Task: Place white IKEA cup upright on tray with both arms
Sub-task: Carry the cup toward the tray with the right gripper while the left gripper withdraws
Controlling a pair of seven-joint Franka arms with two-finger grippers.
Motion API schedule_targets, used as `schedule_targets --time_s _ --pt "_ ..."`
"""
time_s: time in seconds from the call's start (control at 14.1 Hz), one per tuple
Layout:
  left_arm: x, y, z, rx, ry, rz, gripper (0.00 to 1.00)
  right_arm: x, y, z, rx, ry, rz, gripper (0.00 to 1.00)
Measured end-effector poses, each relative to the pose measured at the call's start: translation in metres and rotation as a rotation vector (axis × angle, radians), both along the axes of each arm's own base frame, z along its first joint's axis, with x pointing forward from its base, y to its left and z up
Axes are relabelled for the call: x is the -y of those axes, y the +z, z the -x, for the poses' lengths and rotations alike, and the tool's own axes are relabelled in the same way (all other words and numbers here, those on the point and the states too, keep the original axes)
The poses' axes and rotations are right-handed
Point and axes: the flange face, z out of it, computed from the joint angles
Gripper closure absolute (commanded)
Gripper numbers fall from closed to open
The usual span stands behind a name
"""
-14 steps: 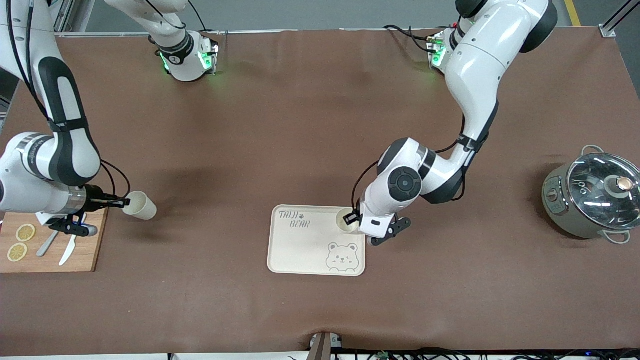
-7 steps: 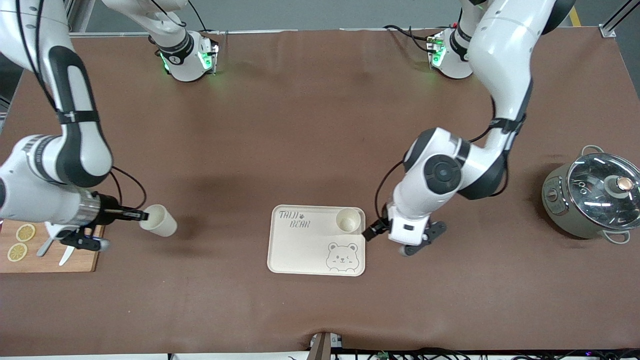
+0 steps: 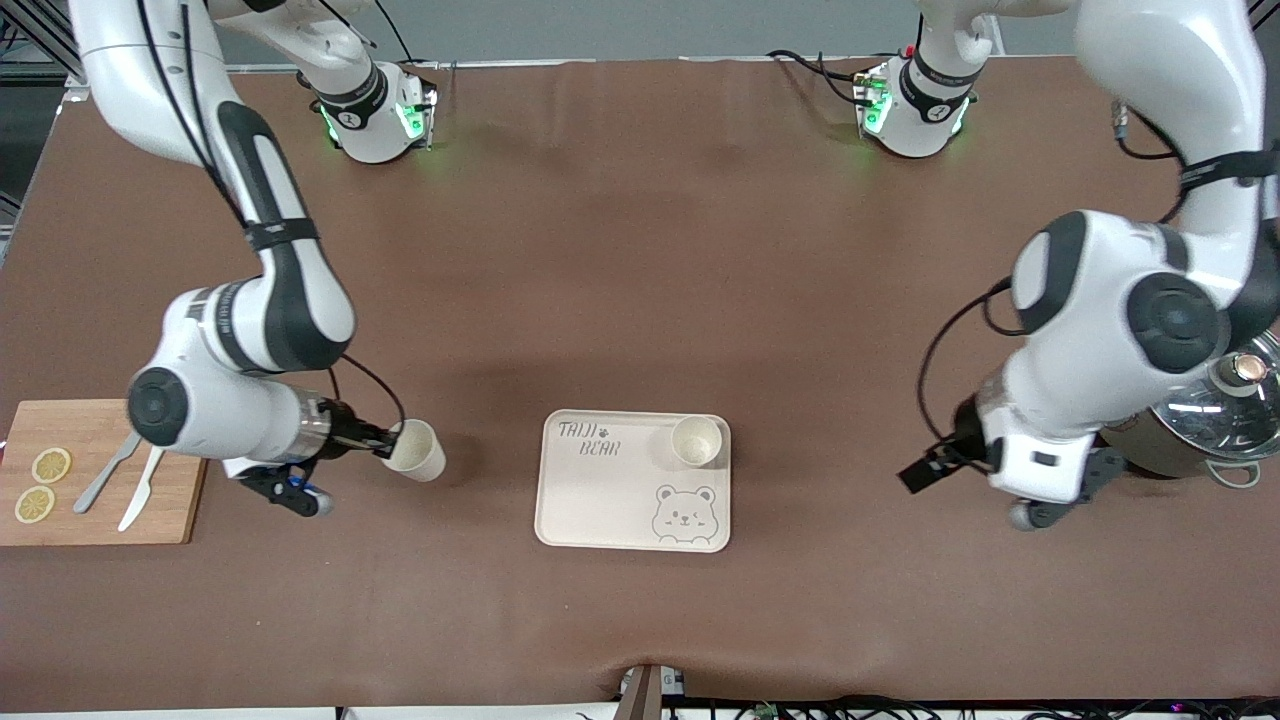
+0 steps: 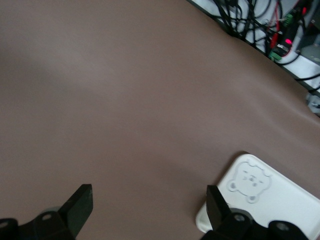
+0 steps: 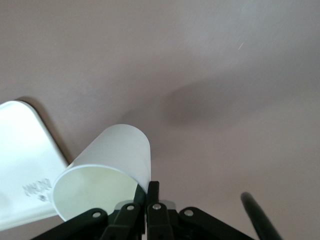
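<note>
Start with the counter (image 3: 640,300): its brown cover looks smooth, so I judge the light tray (image 3: 600,500), lying mid-counter toward the front camera, could skate if a cup comes down on it with any sideways push. Watch your left arm next. Its bulky wrist hangs over the pot (image 3: 1225,420) at its own end of the counter, and a careless swing there could clip the glass lid. The left claw (image 4: 148,210) is spread wide and empty over bare counter between tray and pot, so it is no threat to the tray unless you send it in again. One white cup (image 3: 696,441) already stands upright in the tray corner nearest the left arm's base; a second arrival set too close could tip it. The right claw (image 3: 392,447) is your main worry. It is pinched tight on the rim wall of the other cup (image 3: 418,450), one finger inside and one outside, holding it tilted, mouth toward the wrist, over the counter between the cutting board (image 3: 100,520) and the tray. That thin grip on a slick wall may let the cup pivot or slip, and if you let go before it is upright it will likely roll.
</note>
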Motion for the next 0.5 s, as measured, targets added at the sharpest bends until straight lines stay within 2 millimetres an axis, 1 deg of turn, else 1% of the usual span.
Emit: schedule_targets --time_s 0.14,0.21,0.36,0.5 --pt "-0.042 0.014 0.001 -0.012 -0.061 -0.02 0.0 -0.046 -0.004 0.004 -0.022 -0.085 0.003 1.0" --pt "-0.062 0.02 0.003 -0.02 -0.094 -0.028 0.0 -0.063 -0.006 0.005 -0.039 -0.128 -0.025 1.0" --pt "-0.095 0.035 0.008 -0.031 -0.143 -0.041 0.0 -0.087 -0.008 0.007 -0.067 -0.203 -0.097 1.0" --pt "-0.113 0.049 0.018 -0.059 -0.15 -0.049 0.0 -0.103 -0.01 0.007 -0.063 -0.244 -0.117 1.0"
